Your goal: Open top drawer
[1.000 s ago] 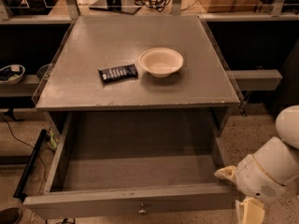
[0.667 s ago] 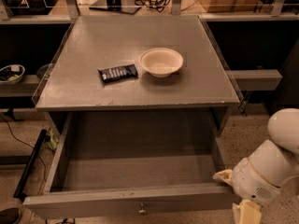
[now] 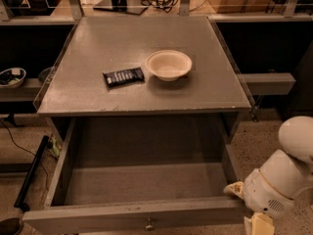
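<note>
The top drawer (image 3: 142,182) of the grey cabinet is pulled far out toward me, and its deep plain grey inside holds nothing. Its flat front (image 3: 98,220) runs along the bottom edge of the view, with the small round brass knob (image 3: 149,224) at centre. My white arm (image 3: 281,182) stands at the lower right, beside the drawer's right front corner. My gripper (image 3: 249,214) is at that corner, its lower finger cut off by the bottom edge of the view.
On the cabinet top (image 3: 146,89) lie a white bowl (image 3: 168,64) and a dark snack bar (image 3: 123,77). Shelves run at left (image 3: 19,89) and right (image 3: 266,82). A speckled floor (image 3: 254,141) lies to the right. Cables lie at the left (image 3: 34,170).
My arm has shifted slightly lower and to the left near the drawer's right corner. The drawer is slightly further open than before.
</note>
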